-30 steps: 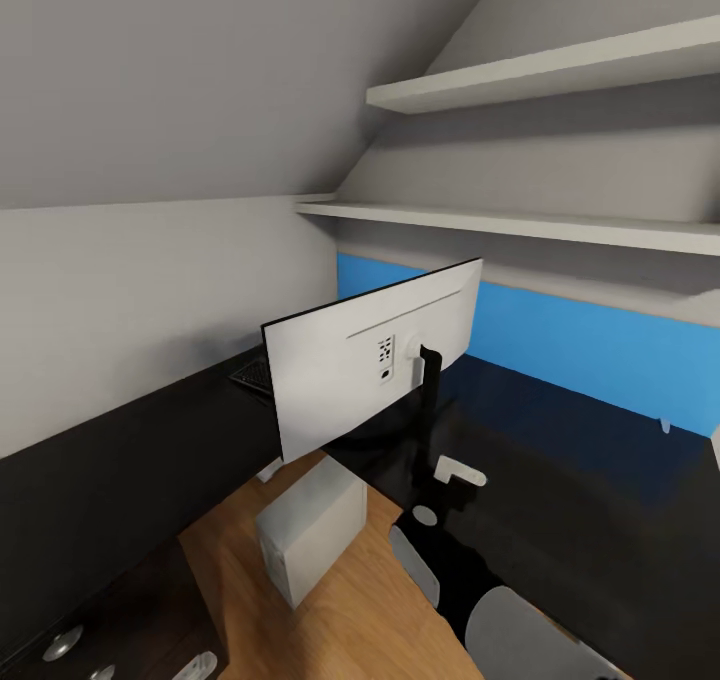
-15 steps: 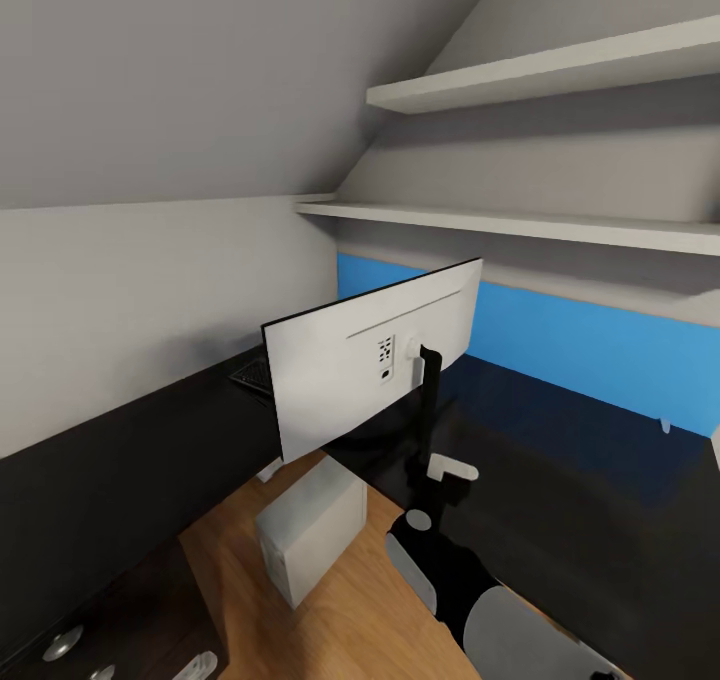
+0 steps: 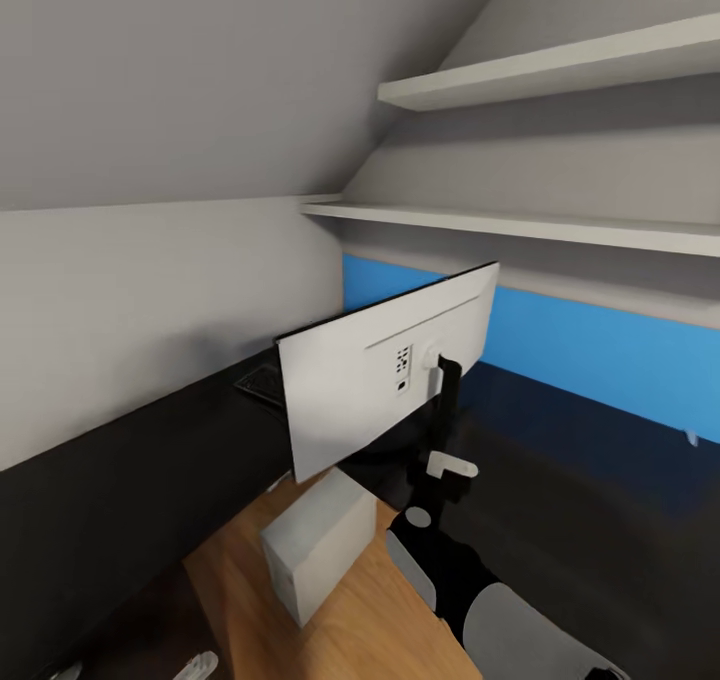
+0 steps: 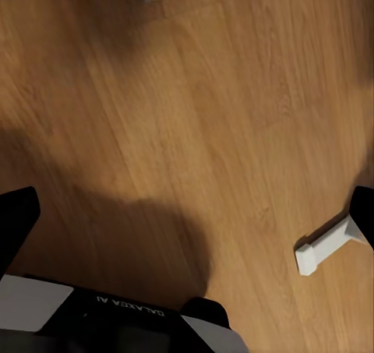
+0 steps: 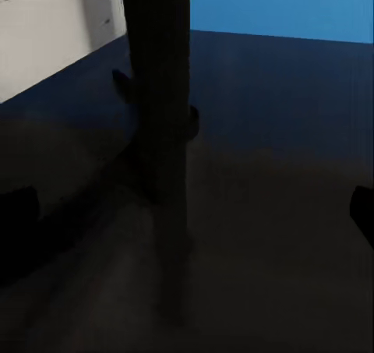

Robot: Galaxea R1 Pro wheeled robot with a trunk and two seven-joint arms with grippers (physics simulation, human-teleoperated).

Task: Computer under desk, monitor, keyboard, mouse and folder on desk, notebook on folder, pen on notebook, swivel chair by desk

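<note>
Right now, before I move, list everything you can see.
monitor: one, white back towards us, black stand, on the desk
keyboard: one, black, on the desk, partly hidden behind the monitor
computer: one, light grey, on the floor by the desk's edge
desk: one, glossy black, along both walls
panel: one, blue, on the wall behind the desk
shelves: two, white, above the panel
floor: light wood
white bar: one, on the floor; what it is, I cannot tell
left arm: over the floor, jaws open
right arm: black and grey, by the monitor stand, jaws open
</note>
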